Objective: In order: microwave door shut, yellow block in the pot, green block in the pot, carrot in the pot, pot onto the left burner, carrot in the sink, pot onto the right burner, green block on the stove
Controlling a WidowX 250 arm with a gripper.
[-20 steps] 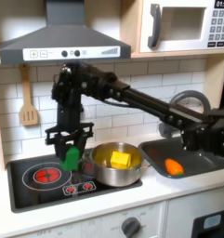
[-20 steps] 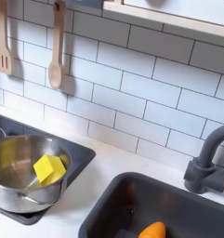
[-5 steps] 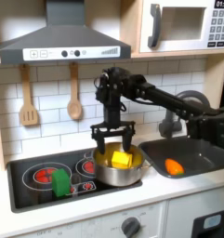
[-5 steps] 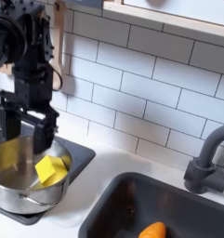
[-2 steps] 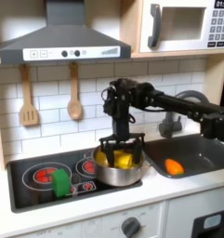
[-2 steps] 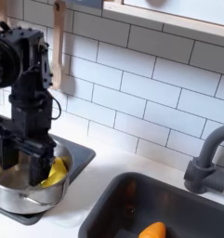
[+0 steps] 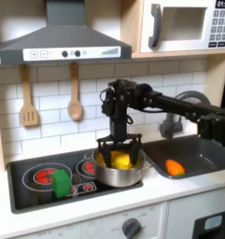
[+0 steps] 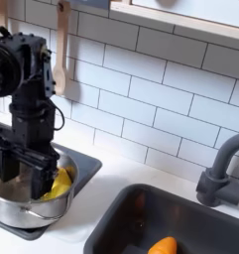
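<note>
In both exterior views my gripper (image 7: 119, 153) (image 8: 25, 171) hangs open and points down into the steel pot (image 7: 103, 174) (image 8: 14, 209), which sits on the stove (image 7: 30, 191) at the burner on the first exterior view's right. The yellow block (image 7: 121, 161) (image 8: 60, 184) lies inside the pot. In the second exterior view it shows beside the right finger (image 8: 41, 179). The green block (image 7: 62, 183) stands upright on the stove by the other burner. The carrot (image 7: 174, 167) (image 8: 163, 245) lies in the sink (image 7: 203, 161) (image 8: 121, 223). The microwave door (image 7: 179, 26) is shut.
A dark grey faucet (image 8: 224, 175) rises behind the sink. A wooden spatula (image 7: 28, 98) and a spoon (image 7: 75, 93) hang on the tiled wall under the grey range hood (image 7: 63, 37). The arm (image 7: 170, 101) reaches in over the sink from the first exterior view's right.
The gripper left the green block standing on the stove, swung over to the pot and came down into it. In the last half second it has barely moved.
</note>
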